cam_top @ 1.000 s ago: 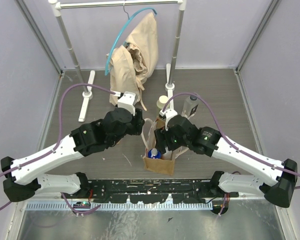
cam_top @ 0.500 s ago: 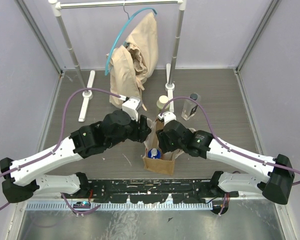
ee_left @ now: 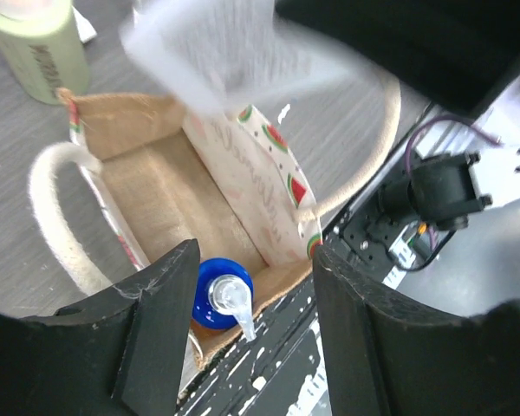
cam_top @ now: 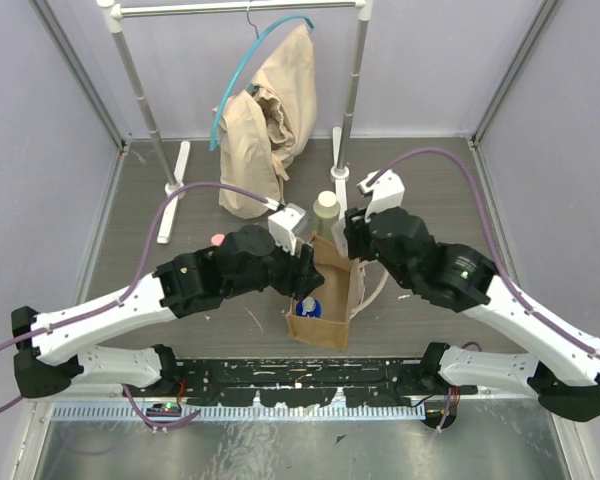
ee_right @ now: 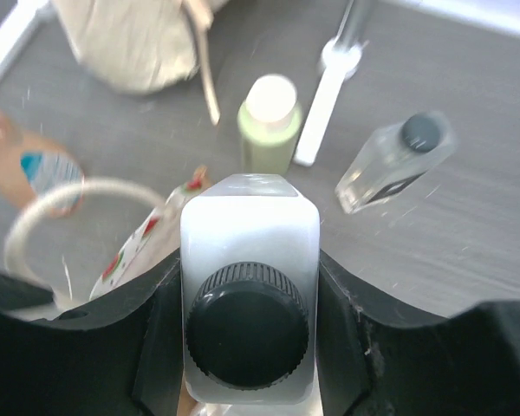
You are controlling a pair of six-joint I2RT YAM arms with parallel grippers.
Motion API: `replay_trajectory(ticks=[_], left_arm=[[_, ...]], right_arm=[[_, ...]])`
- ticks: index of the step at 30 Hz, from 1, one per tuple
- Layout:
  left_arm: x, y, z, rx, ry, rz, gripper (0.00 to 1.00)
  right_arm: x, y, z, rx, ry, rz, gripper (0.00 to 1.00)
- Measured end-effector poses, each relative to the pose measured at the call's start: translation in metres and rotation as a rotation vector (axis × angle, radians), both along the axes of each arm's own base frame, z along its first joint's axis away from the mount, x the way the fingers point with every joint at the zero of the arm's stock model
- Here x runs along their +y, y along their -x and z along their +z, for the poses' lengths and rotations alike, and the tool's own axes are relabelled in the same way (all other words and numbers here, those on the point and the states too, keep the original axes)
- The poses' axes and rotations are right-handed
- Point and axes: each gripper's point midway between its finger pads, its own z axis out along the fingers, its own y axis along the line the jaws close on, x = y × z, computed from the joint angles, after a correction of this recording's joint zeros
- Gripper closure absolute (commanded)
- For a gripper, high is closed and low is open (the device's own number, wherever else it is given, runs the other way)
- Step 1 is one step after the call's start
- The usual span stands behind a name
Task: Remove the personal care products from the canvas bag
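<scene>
The canvas bag [cam_top: 330, 310] stands open at the near middle of the table. My left gripper [cam_top: 305, 280] is open over its left rim. In the left wrist view [ee_left: 253, 264] a blue pump bottle [ee_left: 218, 293] stands inside the bag [ee_left: 156, 173]. My right gripper [cam_top: 353, 236] is above the bag's far side, shut on a white bottle with a black cap [ee_right: 250, 303]. An olive-green bottle [cam_top: 326, 212] stands behind the bag. A clear bottle with a dark cap [ee_right: 397, 163] stands to its right. An amber-brown bottle with a pink cap [cam_top: 218, 240] stands left of the bag.
A clothes rack [cam_top: 140, 90] with a beige garment [cam_top: 270, 110] on a hanger stands at the back, its white feet [cam_top: 175, 190] on the table. A black rail [cam_top: 300, 385] runs along the near edge. Purple walls close in the sides.
My right gripper has risen out of the bag with the white bottle and moved back. My left gripper has moved right to the bag's mouth.
</scene>
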Motion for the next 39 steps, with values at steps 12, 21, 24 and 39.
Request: replay_trajectory(ticks=[12,21,24,39], left_arm=[[-0.031,0.023,-0.096,0.120,-0.310,-0.095,0.33],[-0.022,0.015,-0.109,0.132,-0.364,-0.011,0.24],[-0.019,0.016,-0.121,0.153,-0.404,-0.001,0.24],[-0.013,0.022,-0.150,0.231,-0.485,0.028,0.72]], right_arm=[[-0.073,-0.021,0.087,-0.279,0.059,-0.313,0.71],[-0.097,-0.024,0.072,-0.293,0.110,-0.423,0.71],[-0.105,-0.027,0.060,-0.276,0.123,-0.453,0.71],[-0.147,-0.058,-0.065,-0.001,0.111,-0.589,0.71]])
